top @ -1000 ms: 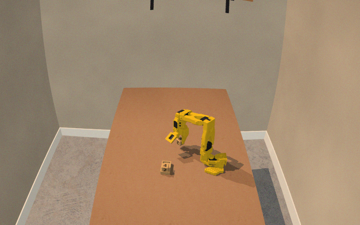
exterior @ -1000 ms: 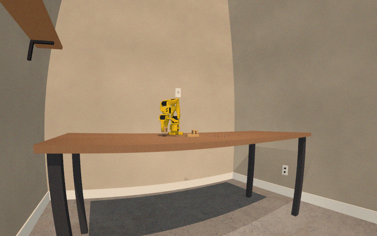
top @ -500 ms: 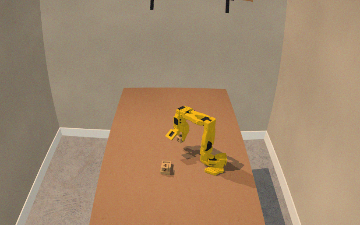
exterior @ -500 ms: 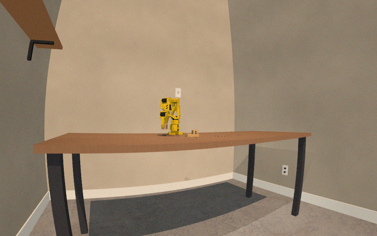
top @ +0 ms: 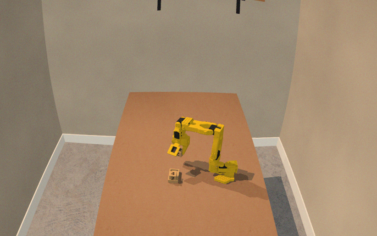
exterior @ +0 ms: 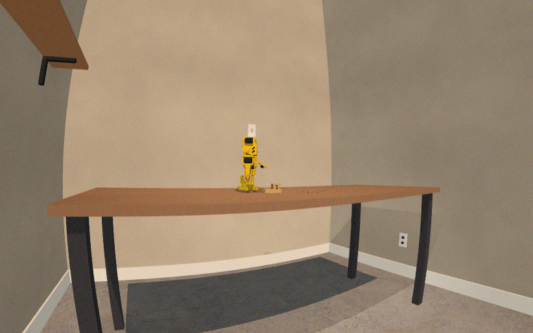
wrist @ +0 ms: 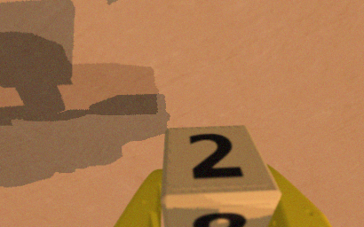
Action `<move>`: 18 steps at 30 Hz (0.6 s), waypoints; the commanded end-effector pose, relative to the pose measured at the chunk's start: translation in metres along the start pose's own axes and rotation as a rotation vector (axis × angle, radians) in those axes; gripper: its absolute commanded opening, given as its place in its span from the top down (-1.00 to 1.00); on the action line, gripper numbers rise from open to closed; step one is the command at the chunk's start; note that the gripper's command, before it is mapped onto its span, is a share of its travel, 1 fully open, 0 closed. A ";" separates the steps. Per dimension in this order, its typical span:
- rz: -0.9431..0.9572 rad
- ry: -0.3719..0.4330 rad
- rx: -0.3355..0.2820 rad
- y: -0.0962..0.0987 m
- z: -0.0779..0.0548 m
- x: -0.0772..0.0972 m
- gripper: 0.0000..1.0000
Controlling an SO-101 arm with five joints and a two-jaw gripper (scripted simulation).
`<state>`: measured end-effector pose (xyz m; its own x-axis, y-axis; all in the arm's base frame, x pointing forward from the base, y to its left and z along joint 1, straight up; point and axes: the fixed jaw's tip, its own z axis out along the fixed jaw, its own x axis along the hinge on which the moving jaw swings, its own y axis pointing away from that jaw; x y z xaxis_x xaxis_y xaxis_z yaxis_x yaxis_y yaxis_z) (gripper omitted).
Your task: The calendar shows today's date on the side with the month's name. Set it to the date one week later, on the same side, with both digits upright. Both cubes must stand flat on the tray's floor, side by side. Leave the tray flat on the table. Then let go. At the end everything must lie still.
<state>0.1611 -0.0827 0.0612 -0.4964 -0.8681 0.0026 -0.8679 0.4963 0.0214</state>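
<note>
The cube in the robot's grip (top: 180,151) (wrist: 216,160) is off the table (top: 143,205) (exterior: 219,205), 2 facing the wrist camera and part of another digit, maybe an 8, on the face below; the gripper (top: 179,153) (exterior: 248,179) (wrist: 217,186) is closed down on it, a finger each side, only as far open as the cube is wide. The tray (top: 174,181) (exterior: 272,191) sits on the table, well apart from the held cube; the other cube (top: 173,176) (exterior: 275,186) stands in it, 4 on top and 2 toward the top camera's near side, with a 1 on the side seen from the exterior.

Main worry, probably: the held cube goes in turned wrong, so the digit ends up sideways or on the back; a bad wrist angle would do it. Coming down a bit off could also land it on the tray's rim or the other cube, leaving it tilted or shoving the tray; letting go too high might make it bounce.

As for what's in the way, the tray wall and that seated cube are the tight bits; the arm's yellow base (top: 224,179) is off to one side, and the wall shelf (exterior: 45,33) looks nowhere near the path.
</note>
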 end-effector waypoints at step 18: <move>-0.430 -0.004 0.045 0.016 -0.008 -0.079 1.00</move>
<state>0.1810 -0.0081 0.0615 -0.0895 -0.9960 0.0024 -0.9958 0.0895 0.0198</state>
